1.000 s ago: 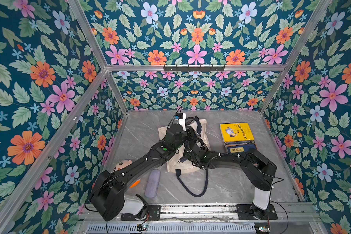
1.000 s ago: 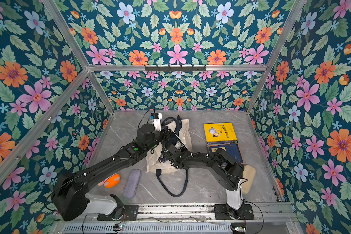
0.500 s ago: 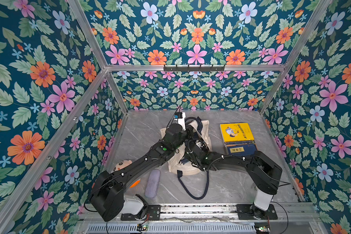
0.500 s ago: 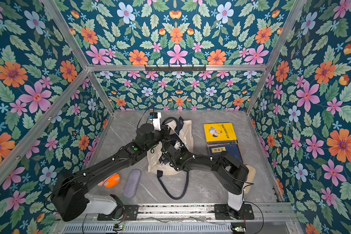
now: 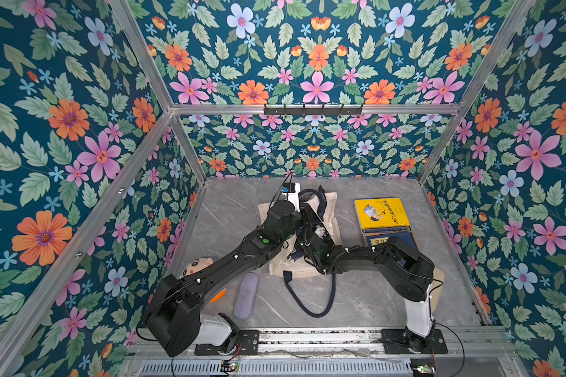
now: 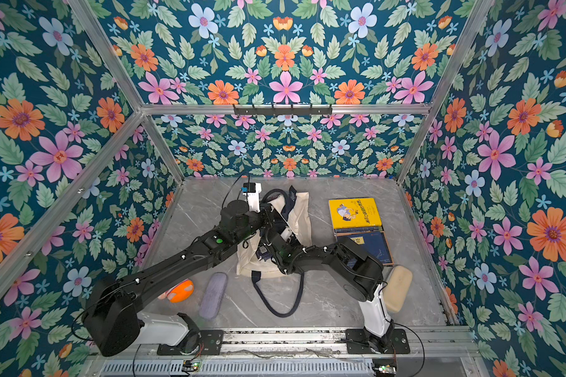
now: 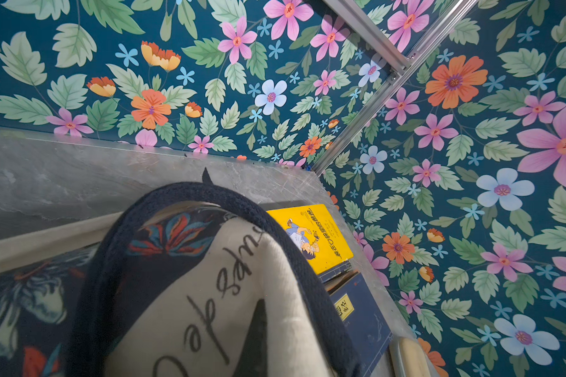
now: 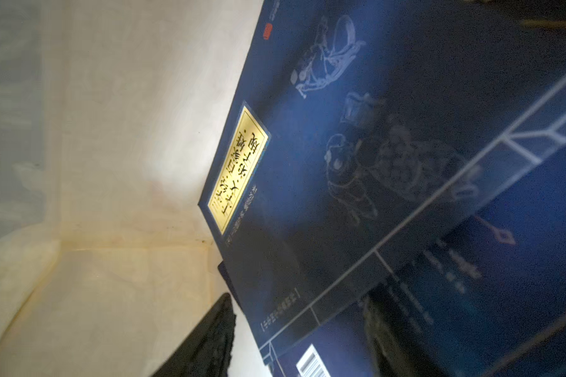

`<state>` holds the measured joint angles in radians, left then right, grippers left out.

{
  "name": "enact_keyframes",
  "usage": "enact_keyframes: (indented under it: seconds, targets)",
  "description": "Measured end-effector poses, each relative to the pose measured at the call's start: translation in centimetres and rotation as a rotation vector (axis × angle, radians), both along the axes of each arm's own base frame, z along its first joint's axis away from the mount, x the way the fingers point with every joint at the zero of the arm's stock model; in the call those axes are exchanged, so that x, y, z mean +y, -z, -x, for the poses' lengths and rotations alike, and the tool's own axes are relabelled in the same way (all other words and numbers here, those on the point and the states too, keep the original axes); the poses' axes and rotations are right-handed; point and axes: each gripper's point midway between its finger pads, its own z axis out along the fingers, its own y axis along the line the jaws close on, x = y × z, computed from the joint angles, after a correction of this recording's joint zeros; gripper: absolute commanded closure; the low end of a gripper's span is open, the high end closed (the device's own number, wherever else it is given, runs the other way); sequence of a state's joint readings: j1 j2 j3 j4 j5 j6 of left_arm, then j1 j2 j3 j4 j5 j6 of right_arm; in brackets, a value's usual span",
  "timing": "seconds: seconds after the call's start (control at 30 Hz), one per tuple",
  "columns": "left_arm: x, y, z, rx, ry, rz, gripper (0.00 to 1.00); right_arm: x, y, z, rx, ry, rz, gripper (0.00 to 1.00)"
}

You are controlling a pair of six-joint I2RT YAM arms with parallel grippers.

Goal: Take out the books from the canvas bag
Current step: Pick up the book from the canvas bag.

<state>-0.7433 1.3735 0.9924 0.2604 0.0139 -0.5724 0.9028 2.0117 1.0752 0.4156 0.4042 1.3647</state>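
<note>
The cream canvas bag (image 5: 329, 209) (image 6: 299, 209) lies in the middle of the table with its mouth toward the front. My left gripper (image 5: 303, 210) is shut on the bag's upper side by its navy handle and holds it lifted; one dark finger (image 7: 258, 329) shows against the cloth. My right gripper (image 8: 296, 303) is inside the bag, open, with its jaws on either side of the edge of a navy book (image 8: 340, 163) with a yellow label. At the right a yellow book (image 5: 381, 213) (image 6: 354, 213) (image 7: 311, 238) lies on navy books (image 6: 370, 244).
A grey-lilac pouch (image 5: 246, 295) lies front left, beside an orange ball (image 6: 181, 290) and a doll's face (image 5: 196, 264). A beige cushion (image 6: 396, 287) sits by the right arm's base. The bag's lower navy handle (image 5: 307, 303) loops toward the front rail.
My right arm has pushed further into the bag and its jaws have narrowed a little. The left gripper keeps its hold on the bag, almost still.
</note>
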Motion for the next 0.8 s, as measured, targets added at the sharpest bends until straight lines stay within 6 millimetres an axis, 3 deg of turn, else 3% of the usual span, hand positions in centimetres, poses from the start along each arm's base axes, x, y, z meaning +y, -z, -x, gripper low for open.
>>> enact_keyframes:
  seconds: [0.07,0.23,0.5,0.8]
  targets:
    - [-0.1,0.2,0.0,0.003,0.002,-0.003,1.0,0.0,0.2,-0.6,-0.044,0.019,-0.027,0.48]
    - [-0.1,0.2,0.0,0.004,0.001,-0.003,1.0,0.1,0.2,-1.6,-0.097,0.039,-0.049,0.49]
    - [-0.2,0.9,-0.2,0.016,0.001,-0.013,1.0,-1.0,-0.7,-5.5,-0.146,0.031,-0.107,0.48]
    - [-0.3,0.6,-0.3,0.011,0.002,-0.003,1.0,-0.7,-1.8,-5.4,-0.15,-0.071,-0.056,0.49]
